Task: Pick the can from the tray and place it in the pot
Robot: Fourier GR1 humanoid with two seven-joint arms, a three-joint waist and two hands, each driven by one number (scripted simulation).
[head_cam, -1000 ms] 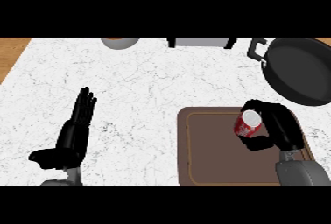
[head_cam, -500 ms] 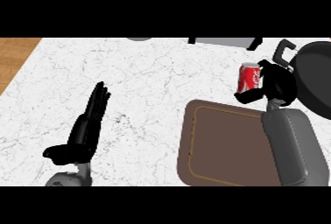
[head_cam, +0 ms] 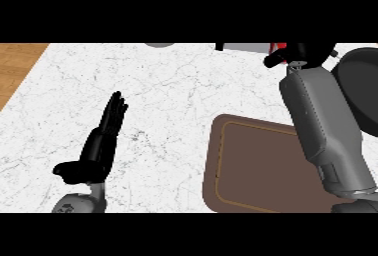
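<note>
My right hand (head_cam: 301, 54) is stretched far out at the top of the head view, its fingers curled round the red can (head_cam: 278, 46), of which only a sliver shows. The hand and can sit just left of the dark pot (head_cam: 360, 82), whose rim shows at the right edge. The brown tray (head_cam: 255, 165) lies bare at the lower right, partly covered by my grey right forearm (head_cam: 325, 125). My left hand (head_cam: 103, 142) rests open on the white marble counter at the lower left, fingers pointing away.
A light grey object (head_cam: 244, 47) and a grey round object (head_cam: 158, 45) sit at the counter's far edge. Wooden floor (head_cam: 18, 65) shows past the counter's left edge.
My right hand has lifted the can off the tray and carried it far forward, up beside the pot. The view has shifted; the left hand has stayed open and still.
</note>
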